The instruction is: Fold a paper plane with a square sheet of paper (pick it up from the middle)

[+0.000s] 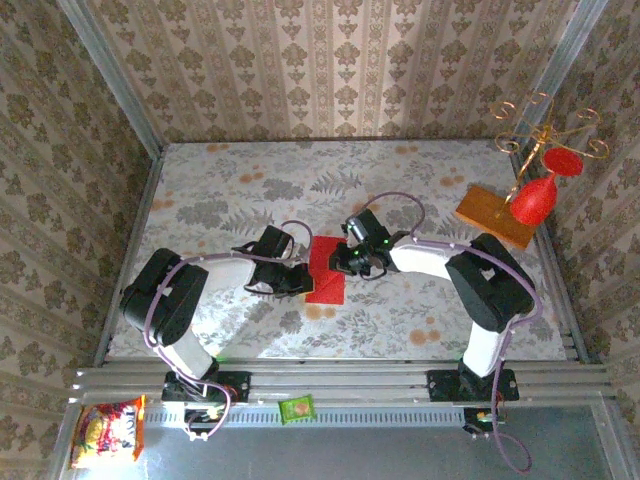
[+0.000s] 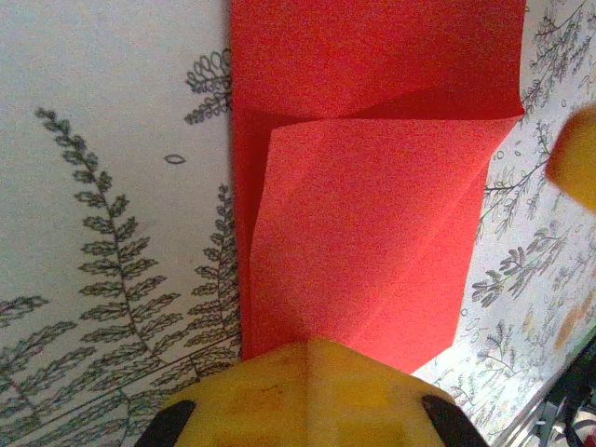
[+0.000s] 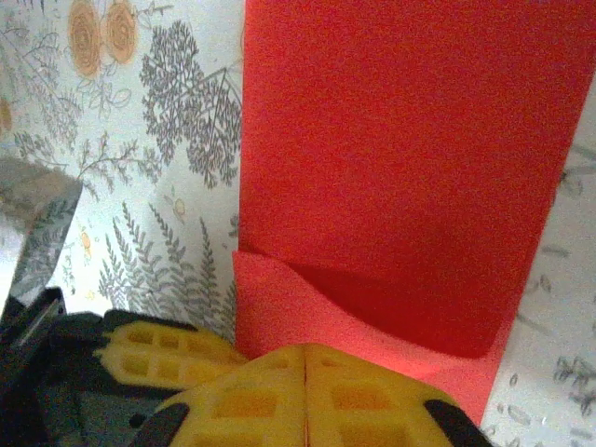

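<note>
I see my left gripper (image 2: 307, 345) and right gripper (image 3: 305, 354) both squeezed shut, one at each side of the folded red paper (image 1: 325, 268) on the table (image 1: 230, 190).

Well right of the right claw (image 1: 345, 262), an orange-brown wooden board (image 1: 488, 212) lies on the floral cloth (image 1: 250, 190), a red goblet-shaped ornament (image 1: 535, 198) at its right end.

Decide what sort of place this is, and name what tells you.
Probably a robot test cell dressed as a room: patterned wallpaper panels in a metal frame, a floral-covered table, and the left arm and right arm bolted at its near edge.
</note>
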Controlling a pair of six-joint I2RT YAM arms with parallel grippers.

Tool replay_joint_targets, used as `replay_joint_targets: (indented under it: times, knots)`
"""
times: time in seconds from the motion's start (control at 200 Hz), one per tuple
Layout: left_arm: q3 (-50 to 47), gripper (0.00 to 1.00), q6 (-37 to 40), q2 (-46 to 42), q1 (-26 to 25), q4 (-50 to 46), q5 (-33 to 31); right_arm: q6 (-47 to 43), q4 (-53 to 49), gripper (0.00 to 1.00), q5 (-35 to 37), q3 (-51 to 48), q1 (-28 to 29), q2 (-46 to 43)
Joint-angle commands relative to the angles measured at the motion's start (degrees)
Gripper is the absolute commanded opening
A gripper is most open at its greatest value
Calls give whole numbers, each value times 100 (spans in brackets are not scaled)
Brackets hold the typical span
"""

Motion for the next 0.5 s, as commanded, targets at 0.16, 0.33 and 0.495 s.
replay_joint_targets:
  times: [0.16,0.33,0.495]
  knots:
    - [-32,0,22,134,-2,-313,-231,264,279,0,174,-249,331,85]
    - [-33,0,62,91,-2,-362,-248,272,521,0,50,-116,468,224]
    - [-64,0,40,62,-2,-324,-240,288,530,0,54,-66,531,299]
